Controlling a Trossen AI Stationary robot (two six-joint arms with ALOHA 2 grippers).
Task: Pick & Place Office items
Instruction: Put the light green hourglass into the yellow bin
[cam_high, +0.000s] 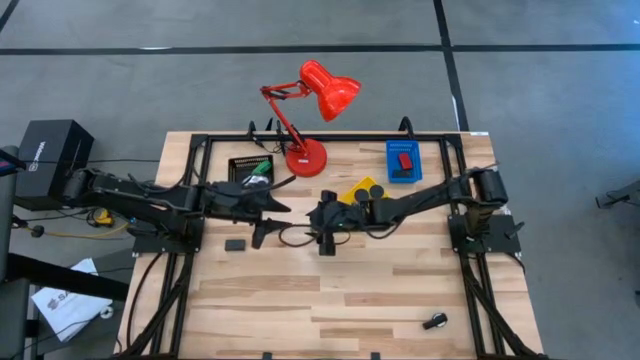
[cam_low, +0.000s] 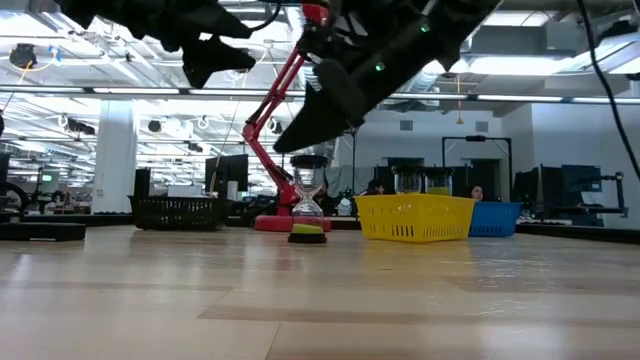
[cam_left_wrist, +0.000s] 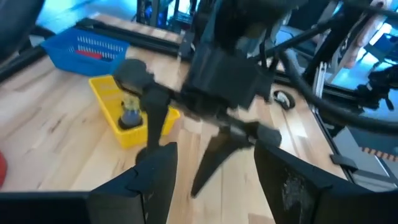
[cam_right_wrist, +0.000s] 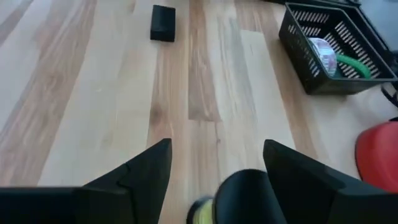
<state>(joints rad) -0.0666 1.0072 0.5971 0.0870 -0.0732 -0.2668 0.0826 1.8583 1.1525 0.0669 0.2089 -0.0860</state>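
Note:
A small sand timer (cam_low: 307, 208) with black ends and yellow-green filling stands upright on its base at mid-table. My right gripper (cam_high: 319, 226) hangs open just above it. In the right wrist view its fingers straddle the timer's black top (cam_right_wrist: 244, 191) without touching. My left gripper (cam_high: 270, 222) is open and raised just to the left, facing the right one (cam_left_wrist: 214, 180). A black block (cam_high: 235, 243) lies flat on the wood near the left gripper. A small black item (cam_high: 433, 321) lies near the table's near right corner.
Along the far side stand a black tray (cam_right_wrist: 329, 50) holding a green thing and a silvery one, the red desk lamp (cam_high: 305, 155), a yellow tray (cam_high: 352, 192) with black-ended sand timers, and a blue tray (cam_high: 403, 172) with a red block. Bare wood lies toward the near edge.

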